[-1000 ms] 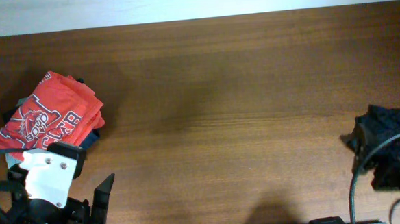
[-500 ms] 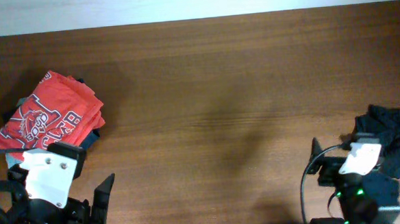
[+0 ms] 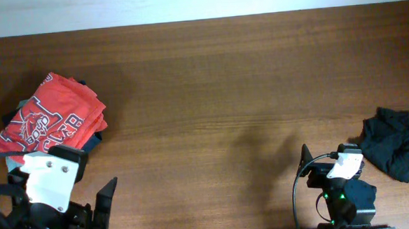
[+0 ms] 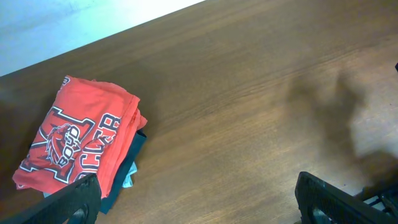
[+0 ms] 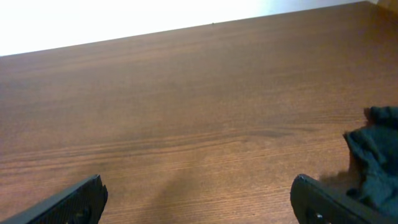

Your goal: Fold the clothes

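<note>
Lettering, white, on the red tee [image 3: 50,119] atop the folded stack [image 3: 93,140] at nine o'clock, only partly legible. Dark garment [image 3: 397,143] crumpled at four o'clock. Left gripper [image 4: 208,208] and right gripper [image 5: 202,208] gape wide, holding nothing.

I seem to be working in a robot lab: a wood-grain worktop [image 3: 210,79] against a plain white wall [image 3: 184,2], with the left arm [image 3: 50,180] and cabled right arm [image 3: 343,200] at its near edge.

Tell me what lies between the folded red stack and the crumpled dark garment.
Only bare table separates the folded red stack from the crumpled dark garment; the overhead view shows the whole stretch.
</note>
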Controlling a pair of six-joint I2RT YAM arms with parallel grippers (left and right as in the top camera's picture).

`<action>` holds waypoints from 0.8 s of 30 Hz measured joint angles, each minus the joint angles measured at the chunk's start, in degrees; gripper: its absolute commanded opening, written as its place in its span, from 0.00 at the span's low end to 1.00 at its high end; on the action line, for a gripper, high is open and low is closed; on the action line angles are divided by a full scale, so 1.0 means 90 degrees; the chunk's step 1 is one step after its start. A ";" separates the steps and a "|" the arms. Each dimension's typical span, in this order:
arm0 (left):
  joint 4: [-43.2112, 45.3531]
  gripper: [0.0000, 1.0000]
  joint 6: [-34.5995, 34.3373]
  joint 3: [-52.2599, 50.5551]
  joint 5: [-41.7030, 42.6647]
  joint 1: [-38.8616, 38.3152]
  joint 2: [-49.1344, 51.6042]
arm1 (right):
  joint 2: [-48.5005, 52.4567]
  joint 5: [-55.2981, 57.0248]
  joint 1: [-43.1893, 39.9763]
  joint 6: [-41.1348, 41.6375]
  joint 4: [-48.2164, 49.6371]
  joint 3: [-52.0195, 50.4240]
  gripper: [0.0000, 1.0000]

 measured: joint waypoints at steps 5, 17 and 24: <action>0.0002 0.99 0.0000 0.0000 0.0000 0.0000 0.0000 | -0.0002 -0.0027 0.0000 0.0000 -0.0005 -0.0012 0.99; 0.0002 0.99 0.0000 0.0000 0.0000 0.0000 0.0000 | -0.0002 -0.0063 0.0000 -0.0005 -0.0005 -0.0012 0.99; 0.0002 0.99 0.0000 0.0000 0.0000 0.0000 0.0000 | -0.0002 -0.0073 0.0000 0.0017 -0.0005 -0.0012 0.99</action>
